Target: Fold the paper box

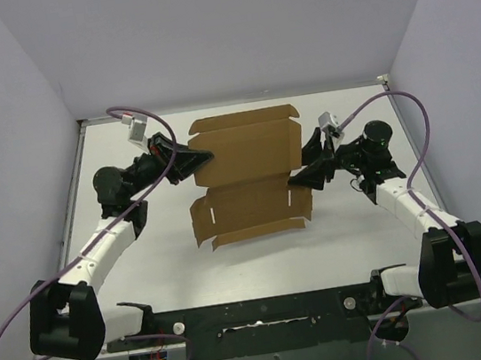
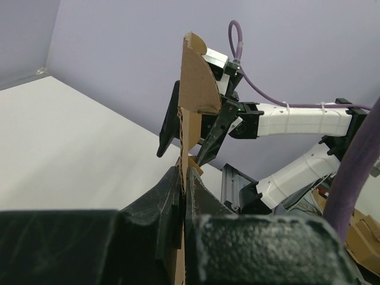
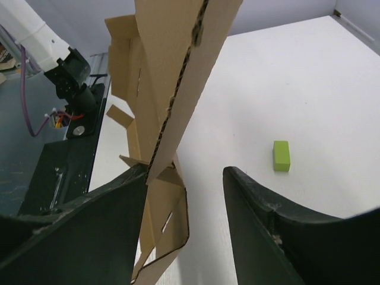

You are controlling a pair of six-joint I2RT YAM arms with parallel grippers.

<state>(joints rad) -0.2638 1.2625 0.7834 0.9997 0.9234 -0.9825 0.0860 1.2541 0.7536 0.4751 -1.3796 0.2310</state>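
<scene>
The paper box [image 1: 249, 174] is a flat brown cardboard sheet with flaps and slots, held up off the white table between both arms. My left gripper [image 1: 204, 158] is shut on its left edge; in the left wrist view the cardboard [image 2: 193, 89] stands upright, pinched between the black fingers [image 2: 185, 169]. My right gripper [image 1: 299, 179] is at the sheet's right edge with its jaws apart. In the right wrist view the cardboard [image 3: 172, 71] leans against the left finger [image 3: 119, 202], while the right finger [image 3: 261, 214] stands clear of it.
A small yellow-green block [image 3: 281, 155] lies on the white table [image 1: 146, 274] beyond the right finger. Purple-grey walls close in the back and sides. The black base rail [image 1: 259, 312] runs along the near edge. The right arm [image 2: 297, 119] shows behind the cardboard.
</scene>
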